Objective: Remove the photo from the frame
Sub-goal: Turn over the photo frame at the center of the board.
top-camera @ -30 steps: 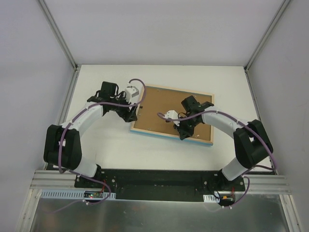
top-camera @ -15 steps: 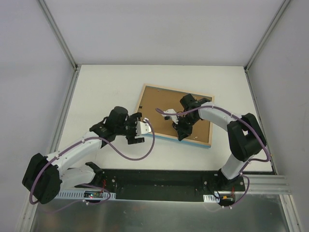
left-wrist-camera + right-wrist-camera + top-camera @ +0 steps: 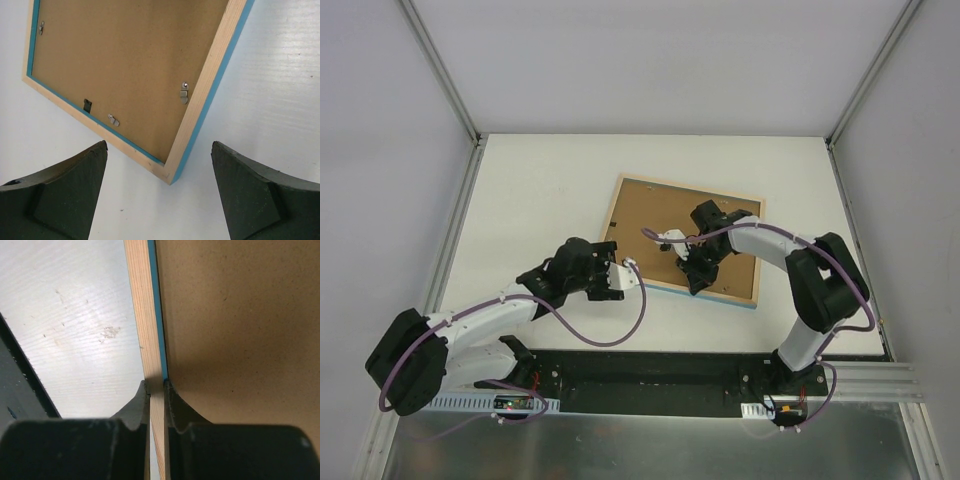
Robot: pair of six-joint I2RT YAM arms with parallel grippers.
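The left gripper (image 3: 618,278), jaws spread wide, has swung from the 9 o'clock rim of the turquoise-edged, pale-wood picture frame (image 3: 665,205) to its 7 o'clock corner, which sits untouched between the fingers. The right gripper (image 3: 156,390) stays pinched on the 6 o'clock rim. The sunset photo is hidden, likely still under the brown fibreboard back (image 3: 125,55) with its small metal clips (image 3: 184,92). The white table (image 3: 535,190) gives room at 9 o'clock.

Frame (image 3: 130,65): wood rim, matt fibreboard bk.
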